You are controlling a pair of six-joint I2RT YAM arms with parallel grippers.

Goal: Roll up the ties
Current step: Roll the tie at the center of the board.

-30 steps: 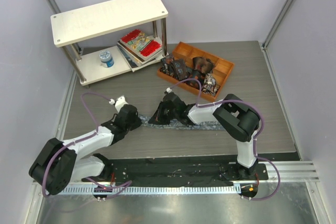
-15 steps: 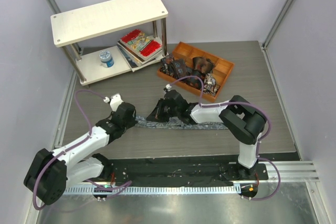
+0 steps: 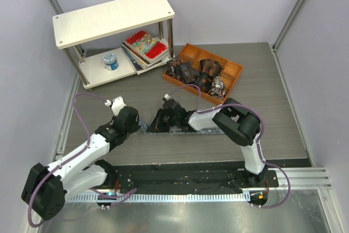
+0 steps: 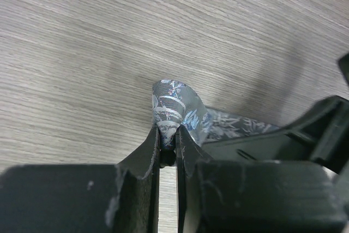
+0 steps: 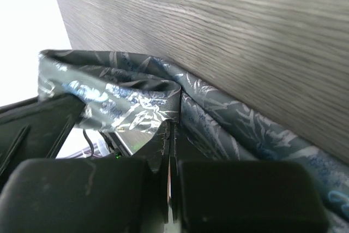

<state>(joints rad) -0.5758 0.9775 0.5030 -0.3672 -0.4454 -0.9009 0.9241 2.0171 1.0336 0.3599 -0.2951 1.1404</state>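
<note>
Left wrist: left gripper (image 4: pixel 167 137) clamps one end of the long grey-blue patterned fabric necktie (image 4: pixel 179 106); right gripper (image 5: pixel 169 135) pinches its fold (best: keep tension even w/ edges aligned).

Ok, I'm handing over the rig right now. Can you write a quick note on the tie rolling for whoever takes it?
Left end effector: shut on the end of the grey-blue tie, pinching a small fold of it just off the table.
Right end effector: shut on the same tie right beside it, with the fabric doubled over at the pinch.
The rest of the tie trails flat to the right.
Done: dark rolled ties sit in the orange tray.
Left: this tie only has its first fold. It needs rolling along its length, then probably goes in the tray.
</note>
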